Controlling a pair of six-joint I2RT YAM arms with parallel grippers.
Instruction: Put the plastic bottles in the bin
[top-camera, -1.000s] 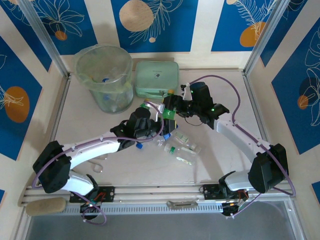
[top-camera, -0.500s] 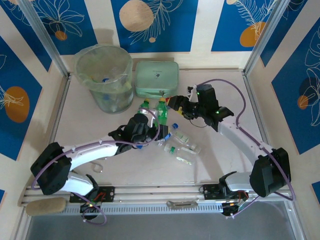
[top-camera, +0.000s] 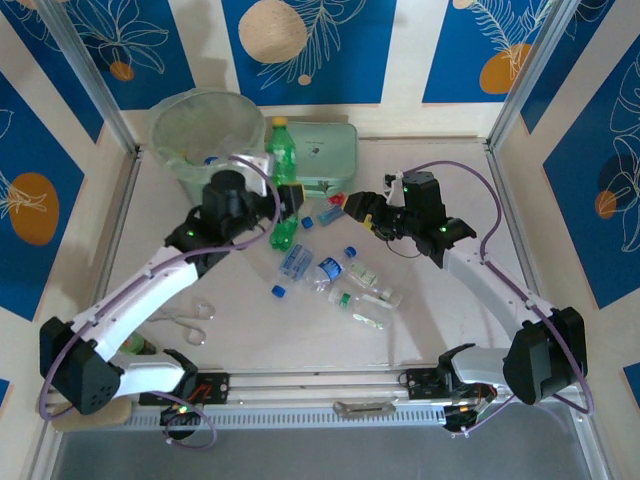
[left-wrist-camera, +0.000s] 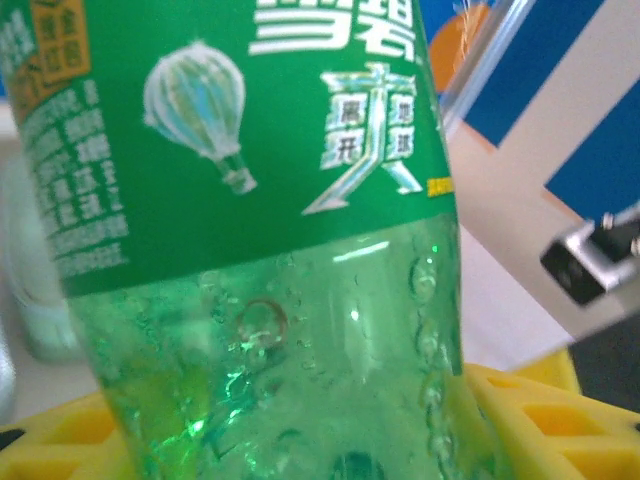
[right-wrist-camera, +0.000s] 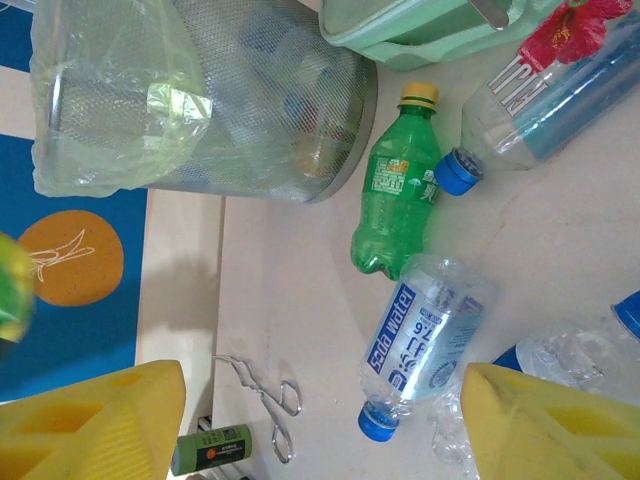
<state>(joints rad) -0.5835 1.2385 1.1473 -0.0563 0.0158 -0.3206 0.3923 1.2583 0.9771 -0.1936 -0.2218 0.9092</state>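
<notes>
Left wrist view was mostly one green plastic bottle (left-wrist-camera: 250, 250), pinched in the left gripper (left-wrist-camera: 290, 440) and held up near the round pale-green bagged bin (top-camera: 170, 120). It looked light, thin-walled, squashy and a bit slick. For the clear blue-capped bottles (top-camera: 325, 272) lying on the table, I'd grab mid-body around the label. The right gripper (right-wrist-camera: 320, 400) was spread with nothing in it. Smooth cream tabletop (top-camera: 420, 320), blue leaf-print wall panels (top-camera: 300, 40) all around.
</notes>
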